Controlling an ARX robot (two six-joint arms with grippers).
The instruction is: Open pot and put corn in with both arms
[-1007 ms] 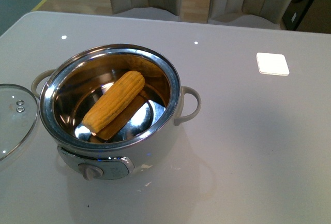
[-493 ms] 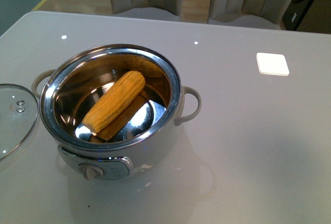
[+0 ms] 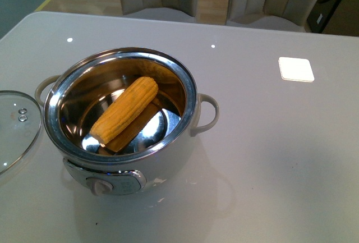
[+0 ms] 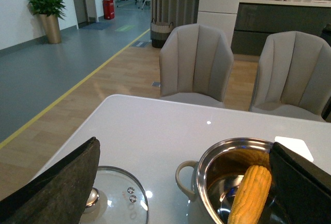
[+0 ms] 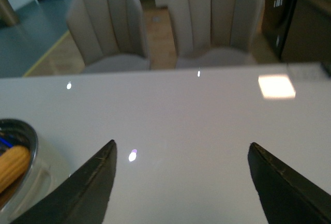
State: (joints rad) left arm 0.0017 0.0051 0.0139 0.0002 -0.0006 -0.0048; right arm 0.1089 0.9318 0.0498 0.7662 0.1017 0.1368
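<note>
Status: the corn [image 3: 124,114] lies diagonally inside the steel bowl of the pot [image 3: 168,164], and the glass lid [image 3: 14,133] rests on the desk [image 3: 269,159] just beside the pot's left side. Nothing on the desk has shifted over the last second (only the right pincer is moving). Left pincer [image 4: 181,182] and right pincer [image 5: 181,182] both stand apart, gripping nothing, raised clear. Judgement: task appears complete.

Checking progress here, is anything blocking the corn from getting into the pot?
Nothing: the corn already lies inside the open pot, with the lid off to its side on the table.
</note>
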